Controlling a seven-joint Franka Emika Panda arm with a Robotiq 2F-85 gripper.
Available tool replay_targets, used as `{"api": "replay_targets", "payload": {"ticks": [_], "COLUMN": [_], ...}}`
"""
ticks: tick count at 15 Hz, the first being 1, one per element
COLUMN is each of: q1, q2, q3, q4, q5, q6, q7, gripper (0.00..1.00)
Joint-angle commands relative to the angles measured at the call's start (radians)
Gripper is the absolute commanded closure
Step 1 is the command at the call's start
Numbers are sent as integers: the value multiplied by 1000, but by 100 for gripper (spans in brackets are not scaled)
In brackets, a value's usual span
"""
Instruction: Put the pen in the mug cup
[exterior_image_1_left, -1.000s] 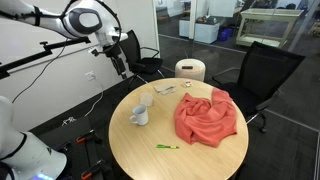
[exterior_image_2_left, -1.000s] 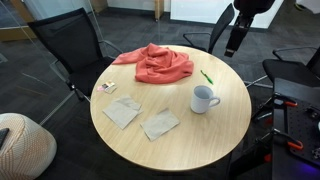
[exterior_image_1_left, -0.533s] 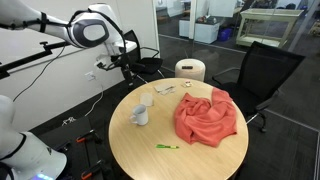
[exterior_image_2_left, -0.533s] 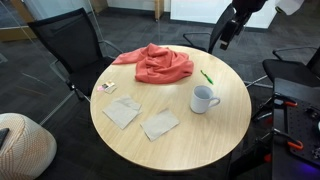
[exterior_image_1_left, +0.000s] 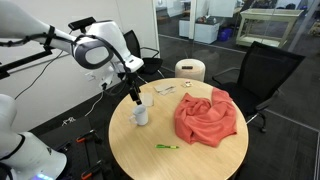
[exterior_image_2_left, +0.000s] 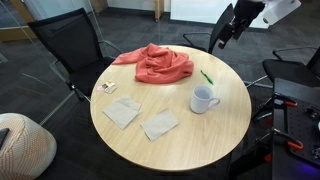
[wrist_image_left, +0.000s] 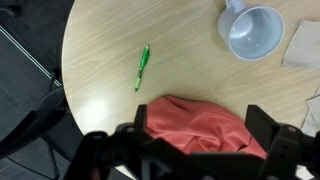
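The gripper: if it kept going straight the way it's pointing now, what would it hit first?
Most likely the red-orange cloth. In the wrist view it fills the gap between the fingers of the open gripper. The green pen and white mug lie off to the side. Depth is unclear, so this is only probable.

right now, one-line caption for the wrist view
Thin bright-green pen lies on the round wooden table, apart from the white ceramic mug.

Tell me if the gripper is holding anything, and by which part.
Nothing is held. The gripper is open and empty; the thin bright-green pen lies loose on the round wooden table.
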Motion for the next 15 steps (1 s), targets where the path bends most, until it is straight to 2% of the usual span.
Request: {"api": "replay_targets", "payload": {"ticks": [1, 8, 12, 15], "q1": [-44, -98, -96, -85], "q2": [32, 191, 303, 361], "q3": [-33, -114, -157, -177], "q4": [-42, -15, 20, 46], "q5": [34, 87, 147, 219], "q6": [109, 262, 346, 363], "q7": [13, 11, 17, 1], "gripper": [0, 0, 0, 0]}}
